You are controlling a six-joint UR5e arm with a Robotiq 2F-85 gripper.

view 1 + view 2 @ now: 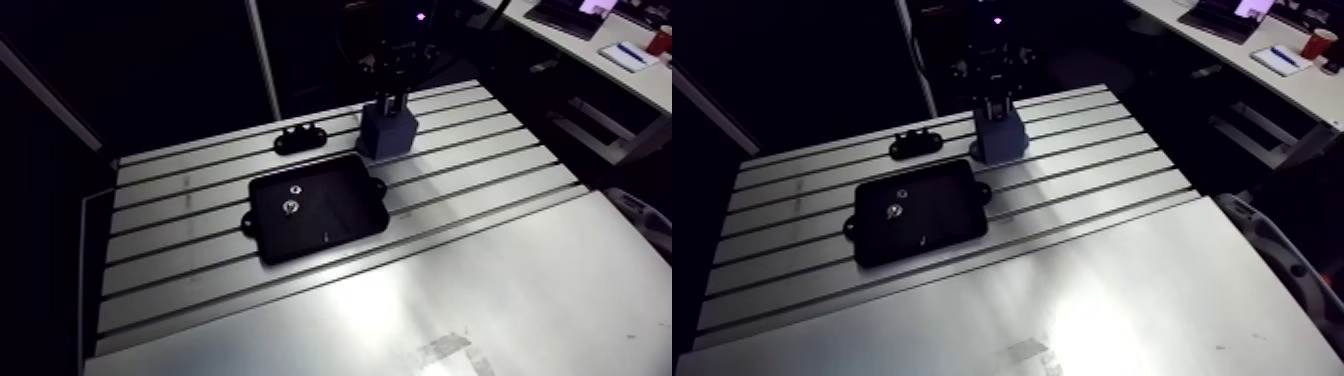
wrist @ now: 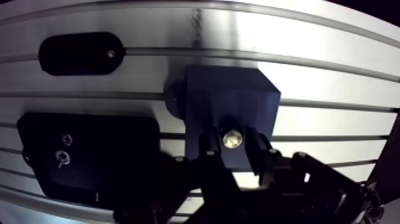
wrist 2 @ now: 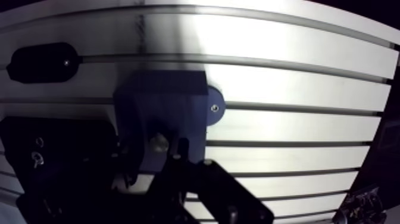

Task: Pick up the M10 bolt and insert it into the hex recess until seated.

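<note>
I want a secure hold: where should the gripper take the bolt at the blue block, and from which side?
Across its sides, straight from above: the bolt seems to stand upright at the blue block, round shiny end up, directly under the gripper.

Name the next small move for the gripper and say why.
Likely ease the bolt straight down: the fingers grip it right at the blue block, its shiny head showing between them, so seating looks unfinished.
</note>
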